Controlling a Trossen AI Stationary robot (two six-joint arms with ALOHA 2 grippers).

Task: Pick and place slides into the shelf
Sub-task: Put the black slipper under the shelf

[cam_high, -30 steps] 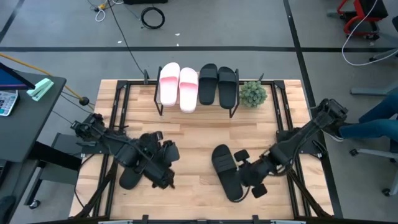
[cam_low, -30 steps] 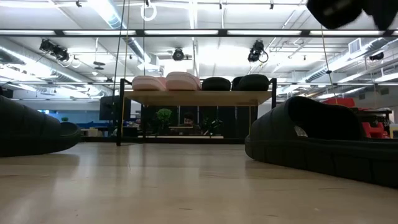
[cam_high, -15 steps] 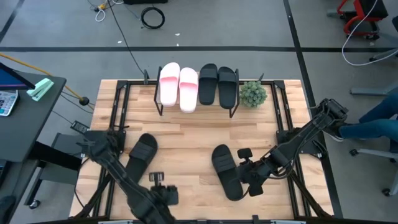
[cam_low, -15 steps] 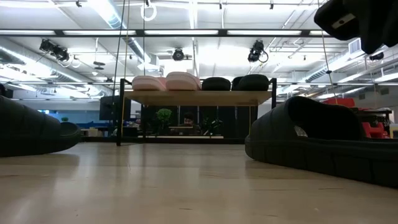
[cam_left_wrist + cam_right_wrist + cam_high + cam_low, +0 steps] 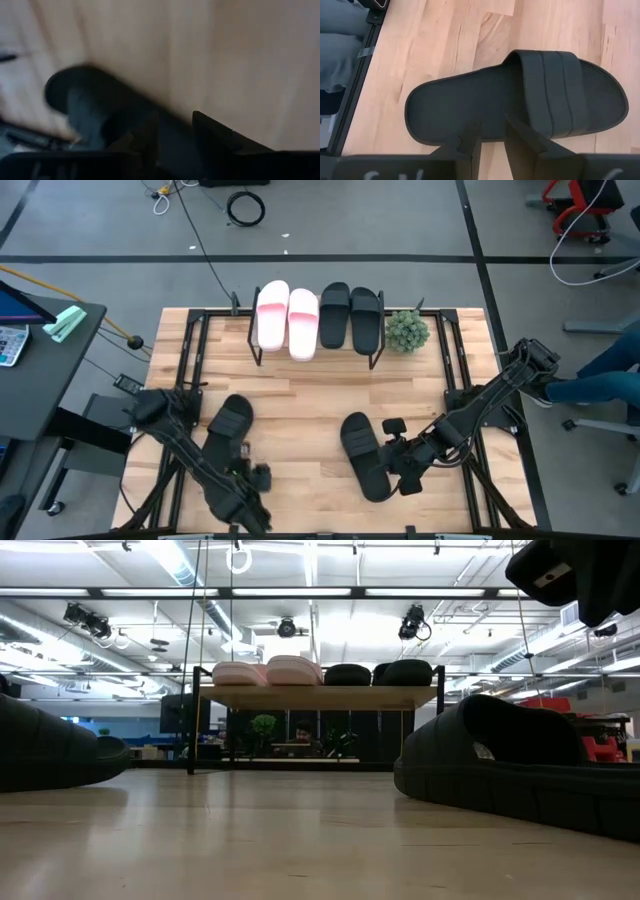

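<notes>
The shelf (image 5: 318, 340) stands at the table's far edge. Two pink slides (image 5: 287, 315) and two black slides (image 5: 350, 315) rest on its top board, soles down; it also shows in the low view (image 5: 320, 696). One black slide (image 5: 228, 425) lies flat at the left, and another black slide (image 5: 362, 452) lies at the right (image 5: 520, 100). My left gripper (image 5: 250, 468) hovers near the left slide's heel end, fingers slightly apart (image 5: 175, 137), empty. My right gripper (image 5: 405, 465) hangs above the right slide's right side (image 5: 492, 135), fingers slightly apart, empty.
A small green plant (image 5: 406, 330) stands right of the shelf. Black frame bars (image 5: 190, 360) run along the table's left and right sides. Bare wood (image 5: 300, 410) lies between the two loose slides and before the shelf. A person's legs (image 5: 600, 375) show beyond the right edge.
My left gripper has drawn back from over the left black slide toward the table's near edge, uncovering it. That slide lies where it was. My right gripper has sunk a little over the right slide.
</notes>
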